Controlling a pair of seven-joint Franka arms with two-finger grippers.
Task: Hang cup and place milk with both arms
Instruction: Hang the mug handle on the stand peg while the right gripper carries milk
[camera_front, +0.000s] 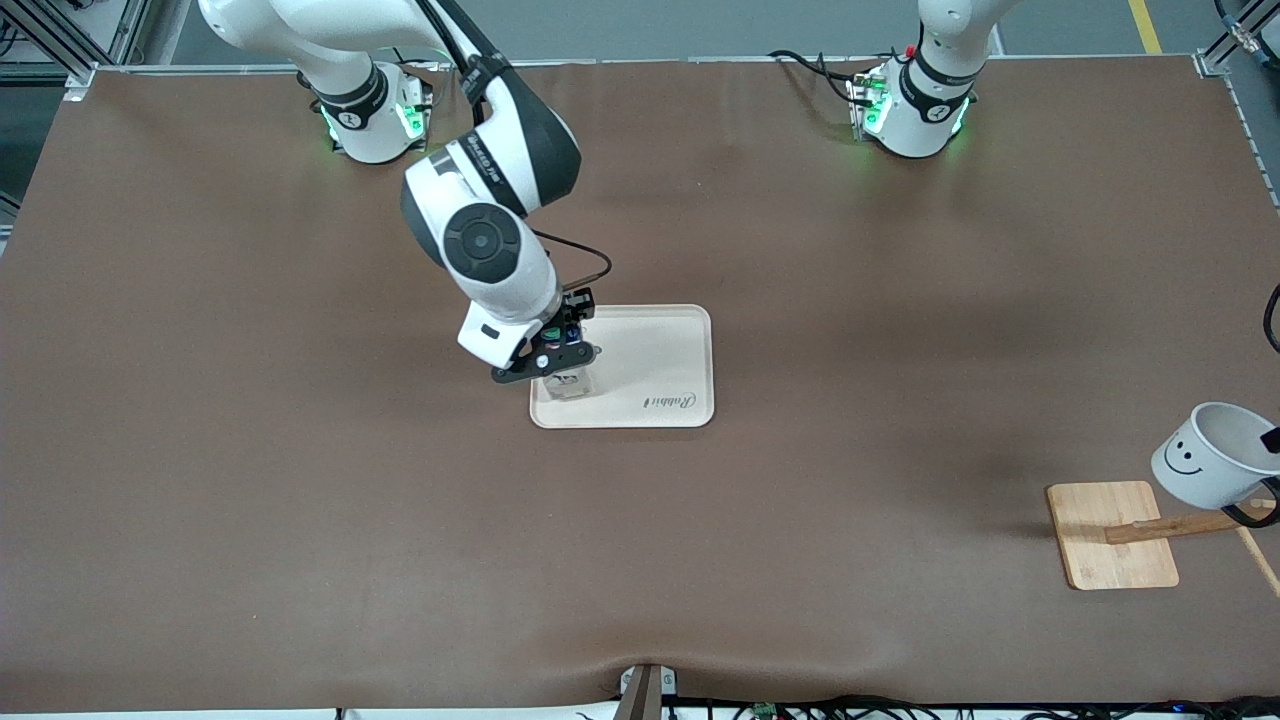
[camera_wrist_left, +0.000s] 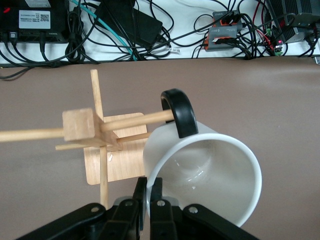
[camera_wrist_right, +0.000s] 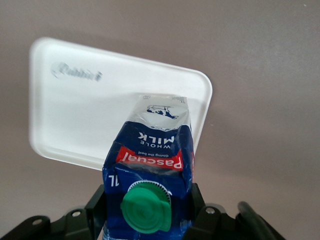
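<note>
Milk (camera_wrist_right: 150, 170), in a dark blue carton with a green cap, sits clamped between the two fingers of the right gripper (camera_front: 562, 350). The carton is over the corner of a pale tray (camera_front: 660, 340) that lies near the middle of the brown table (camera_front: 300, 500); its pale lower end is at the tray's surface, though whether it touches cannot be told. The tray carries a small printed logo along its edge nearer the front camera.

At the left arm's end of the table stands a wooden rack (camera_wrist_left: 80, 127) on a flat wooden base (camera_front: 1110, 535), with thin pegs sticking out from a square block. The cup (camera_front: 1205, 455), a white mug with a black smiley face, hangs tilted with its black handle (camera_wrist_left: 179, 112) looped over one peg. The left gripper (camera_wrist_left: 149, 200) is closed on the cup's rim, one finger inside and one outside. The cup is in the air, above the base and beside the rack's block.
</note>
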